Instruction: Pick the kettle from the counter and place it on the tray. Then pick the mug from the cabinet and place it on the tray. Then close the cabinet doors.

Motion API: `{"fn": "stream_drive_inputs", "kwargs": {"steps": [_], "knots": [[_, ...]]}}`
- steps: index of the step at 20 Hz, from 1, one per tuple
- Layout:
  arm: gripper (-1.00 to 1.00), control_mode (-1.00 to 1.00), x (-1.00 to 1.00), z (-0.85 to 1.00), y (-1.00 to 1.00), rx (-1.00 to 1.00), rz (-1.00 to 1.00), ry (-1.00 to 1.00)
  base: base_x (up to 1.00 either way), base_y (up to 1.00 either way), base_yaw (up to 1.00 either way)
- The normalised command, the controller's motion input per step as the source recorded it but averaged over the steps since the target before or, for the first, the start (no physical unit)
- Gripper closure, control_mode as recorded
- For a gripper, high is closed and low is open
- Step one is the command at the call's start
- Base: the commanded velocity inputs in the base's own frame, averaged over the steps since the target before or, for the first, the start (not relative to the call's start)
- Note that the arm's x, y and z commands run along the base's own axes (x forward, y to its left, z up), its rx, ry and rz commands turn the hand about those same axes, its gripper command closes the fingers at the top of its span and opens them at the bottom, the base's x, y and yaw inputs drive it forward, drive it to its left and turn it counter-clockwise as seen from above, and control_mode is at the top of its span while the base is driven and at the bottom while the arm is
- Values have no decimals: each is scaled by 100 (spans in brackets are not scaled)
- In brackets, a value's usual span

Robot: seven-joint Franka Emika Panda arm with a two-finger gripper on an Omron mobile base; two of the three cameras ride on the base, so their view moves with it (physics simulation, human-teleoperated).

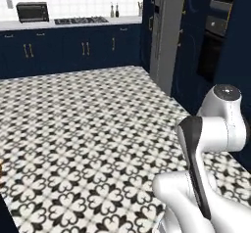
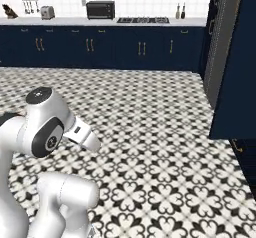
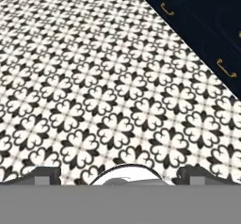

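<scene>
Fingers (image 3: 120, 173) spread wide, grasping nothing, tips poking up at bottom of hand view, aimed down at patterned floor (image 3: 103, 91). Navy drawers with brass pulls (image 3: 167, 9) off to upper right of hand view, well apart from tips. Kettle, tray, mug: cannot place from these views; no bearing from fingers to kettle to give. Far tabletop (image 2: 125, 21) along back wall carries toaster oven (image 2: 100, 9) and stovetop (image 2: 142, 19), well apart from arm (image 2: 45, 124). Tall navy unit (image 2: 235, 57) on right in right base view, nearer than back wall. Judged: still transit stage, base likely needs repositioning before any reach.
</scene>
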Motion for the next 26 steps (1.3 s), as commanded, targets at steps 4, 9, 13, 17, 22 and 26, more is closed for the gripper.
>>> {"fn": "stream_drive_inputs", "kwargs": {"steps": [4,9,13,17,22,26], "knots": [[-100,100,0,0,0,0,0,0,30,-45,-41],[-100,100,0,0,0,0,0,0,25,-2,-57],[-100,100,0,0,0,0,0,0,31,21,-66],[-100,100,0,0,0,0,0,0,58,42,-59],[-100,100,0,0,0,0,0,0,67,45,-46],[-100,100,0,0,0,0,0,0,61,23,-37]]}}
